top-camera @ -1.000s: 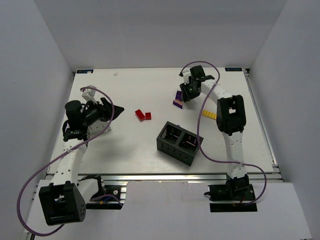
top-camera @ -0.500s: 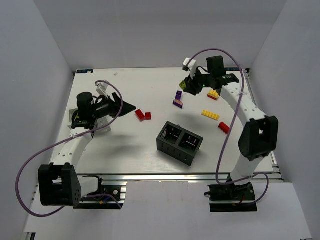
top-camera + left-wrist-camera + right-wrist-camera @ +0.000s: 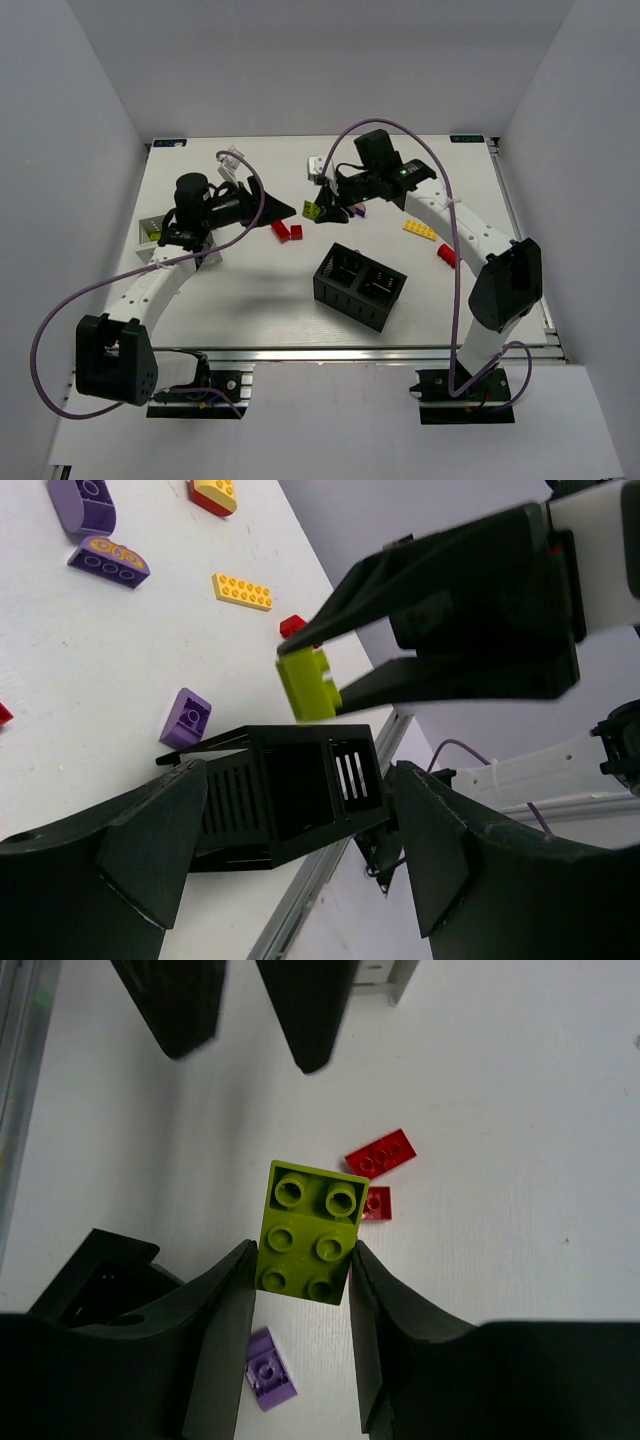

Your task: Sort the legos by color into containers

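My right gripper (image 3: pixel 322 208) is shut on a lime green lego (image 3: pixel 313 209) and holds it above the table; the wrist view shows the lego (image 3: pixel 310 1232) pinched between both fingers. My left gripper (image 3: pixel 289 210) is open and empty, pointing at that lego (image 3: pixel 308 683) from just to its left. Two red legos (image 3: pixel 287 231) lie below them on the table. The black two-compartment box (image 3: pixel 360 285) stands at centre front. A purple lego (image 3: pixel 268 1375) lies beside it. The white/grey box (image 3: pixel 146 230) is mostly hidden behind my left arm.
A yellow-orange plate (image 3: pixel 420 230) and a red lego (image 3: pixel 447 255) lie to the right of the black box. More purple legos (image 3: pixel 108 562) lie farther back. My left gripper's fingers (image 3: pixel 180 1005) show at the top of the right wrist view.
My right arm has swung from the back right to the middle with the lime green lego. My left gripper has moved right, toward it.
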Controlling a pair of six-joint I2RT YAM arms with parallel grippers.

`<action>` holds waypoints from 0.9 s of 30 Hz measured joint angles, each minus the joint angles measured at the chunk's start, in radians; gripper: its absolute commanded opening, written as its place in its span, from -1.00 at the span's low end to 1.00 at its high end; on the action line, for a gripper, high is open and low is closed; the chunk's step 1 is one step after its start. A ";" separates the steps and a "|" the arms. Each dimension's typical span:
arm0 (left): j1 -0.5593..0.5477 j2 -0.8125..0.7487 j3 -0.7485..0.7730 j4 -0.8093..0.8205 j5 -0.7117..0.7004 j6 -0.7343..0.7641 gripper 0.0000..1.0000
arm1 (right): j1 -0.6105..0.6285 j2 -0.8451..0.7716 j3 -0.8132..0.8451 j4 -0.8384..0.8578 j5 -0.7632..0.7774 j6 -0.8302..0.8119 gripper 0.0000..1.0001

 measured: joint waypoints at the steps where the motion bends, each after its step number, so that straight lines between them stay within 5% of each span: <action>1: -0.010 0.003 0.007 -0.004 -0.005 -0.001 0.72 | 0.014 0.000 0.000 0.001 0.002 0.001 -1.00; 10: -0.083 0.038 0.026 -0.052 -0.051 0.012 0.69 | 0.111 0.000 0.000 0.019 0.073 0.032 -1.00; 13: -0.097 0.050 0.036 -0.087 -0.069 0.024 0.42 | 0.127 0.000 0.000 0.021 0.101 0.042 -1.00; 15: -0.104 0.051 0.043 -0.110 -0.092 0.031 0.02 | 0.132 0.000 0.000 0.028 0.107 0.053 -1.00; 18: -0.116 0.053 0.052 -0.136 -0.109 0.044 -0.41 | 0.135 -0.001 -0.006 0.040 0.118 0.056 -0.73; 20: -0.124 0.054 0.060 -0.162 -0.133 0.039 -0.53 | 0.135 -0.003 -0.021 0.060 0.130 0.055 -0.34; 23: -0.126 0.061 0.069 -0.184 -0.154 0.050 -0.71 | 0.137 -0.011 -0.048 0.077 0.140 0.066 0.77; 27: -0.124 0.061 0.098 -0.227 -0.210 0.069 -0.94 | 0.137 -0.051 -0.106 0.098 0.170 0.089 0.79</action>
